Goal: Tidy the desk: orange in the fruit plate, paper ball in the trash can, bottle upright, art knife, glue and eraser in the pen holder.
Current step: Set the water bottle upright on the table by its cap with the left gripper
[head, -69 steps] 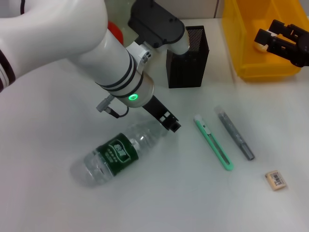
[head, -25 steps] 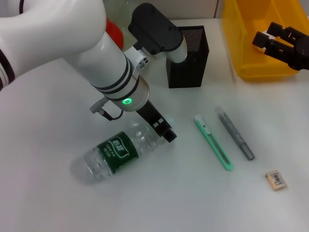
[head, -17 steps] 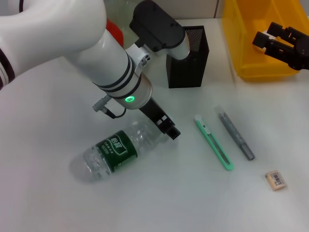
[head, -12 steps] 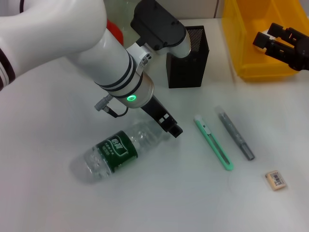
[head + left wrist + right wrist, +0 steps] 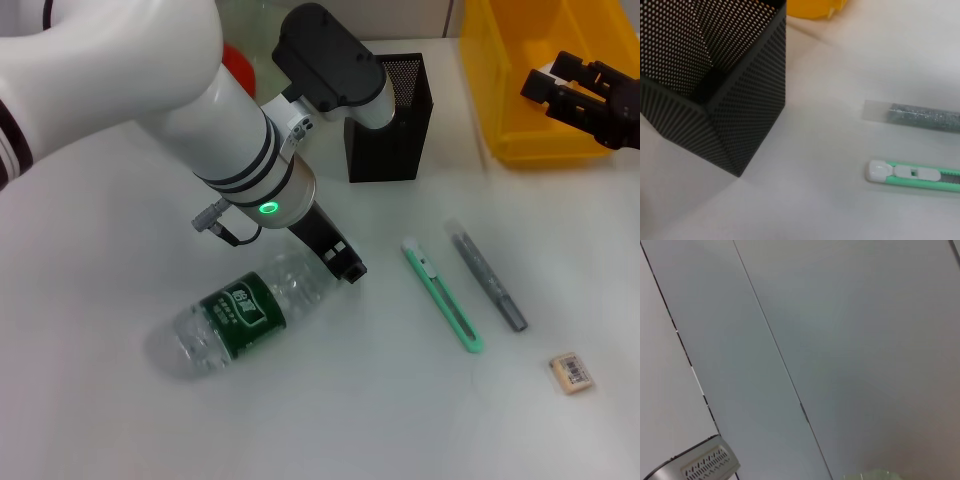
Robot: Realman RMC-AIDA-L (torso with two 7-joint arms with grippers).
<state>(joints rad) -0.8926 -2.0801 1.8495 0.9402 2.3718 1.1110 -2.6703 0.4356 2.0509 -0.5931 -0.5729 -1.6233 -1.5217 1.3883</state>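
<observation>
The bottle (image 5: 240, 315) lies on its side on the desk (image 5: 350, 420). Its cap end is hidden under my left gripper (image 5: 346, 266), which sits low at the neck. My right gripper (image 5: 552, 82) hangs open and empty over the trash can (image 5: 510, 110). The paper ball is partly in view in the trash can. The art knife (image 5: 442, 297) and the glue (image 5: 485, 275) lie side by side right of the bottle; both show in the left wrist view, knife (image 5: 915, 174) and glue (image 5: 920, 114). The eraser (image 5: 572, 372) lies at the front right. The pen holder (image 5: 390, 120) stands behind. The orange (image 5: 238, 68) peeks out behind my left arm.
The left wrist view shows the pen holder (image 5: 705, 85) close by and a corner of the trash can (image 5: 812, 7). My big white left arm (image 5: 150, 90) covers the back left of the desk and hides most of the fruit plate.
The white paper ball seen in the trash can 2.8 s ago is still there. My left gripper has shifted a little back and forth at the bottle's neck; the bottle barely moved.
</observation>
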